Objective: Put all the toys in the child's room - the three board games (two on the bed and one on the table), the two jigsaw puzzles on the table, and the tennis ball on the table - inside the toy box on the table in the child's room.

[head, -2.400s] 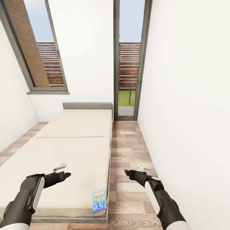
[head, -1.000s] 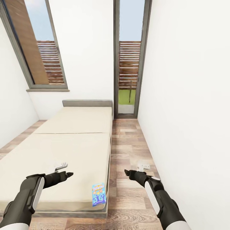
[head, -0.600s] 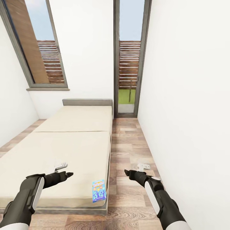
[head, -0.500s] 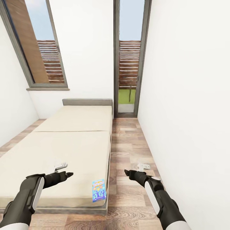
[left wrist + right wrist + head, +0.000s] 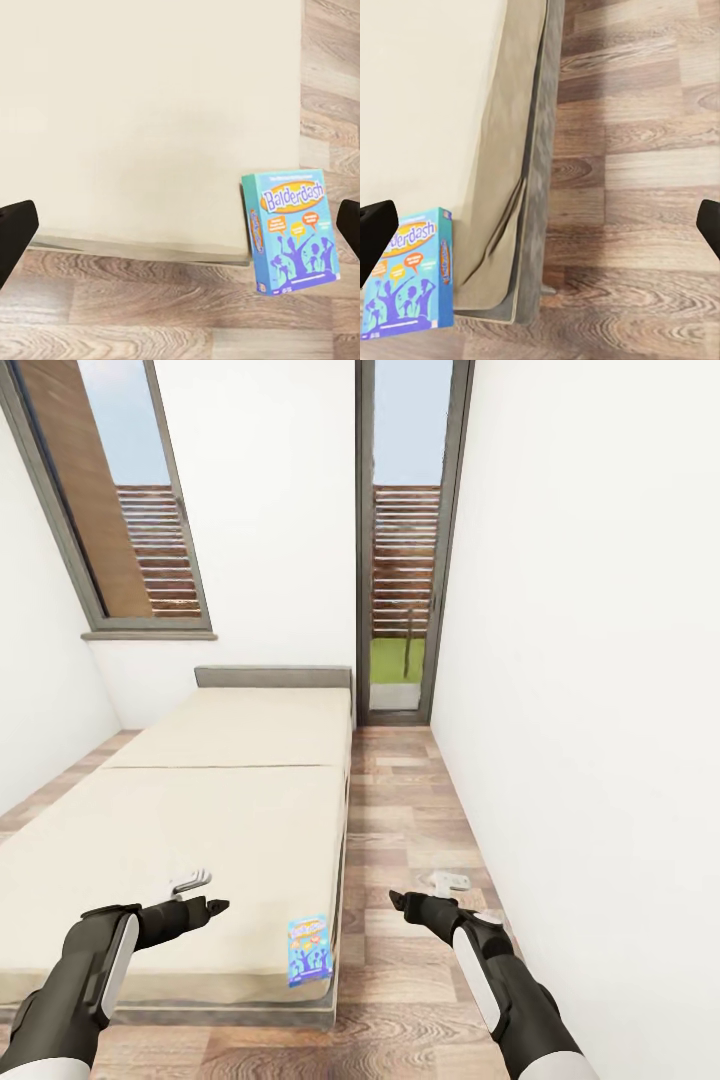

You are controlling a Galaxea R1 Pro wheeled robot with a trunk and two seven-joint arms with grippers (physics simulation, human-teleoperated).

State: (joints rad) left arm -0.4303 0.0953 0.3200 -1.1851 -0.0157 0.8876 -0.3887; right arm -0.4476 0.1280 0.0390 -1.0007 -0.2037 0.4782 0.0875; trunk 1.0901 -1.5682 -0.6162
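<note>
Head view is showing the bed [image 5: 200, 800] running along the left, plank floor [image 5: 400, 800] beside it, a window [image 5: 120, 510], a glass door [image 5: 405, 540] and a white wall [image 5: 590, 660] crowding the right. A blue board game [image 5: 309, 950] is lying at the mattress's near right corner, between both hovering grippers. Left gripper [image 5: 197, 895] and right gripper [image 5: 425, 890] are both standing wide open, empty, the game sitting just ahead of them in the wrist views.
</note>
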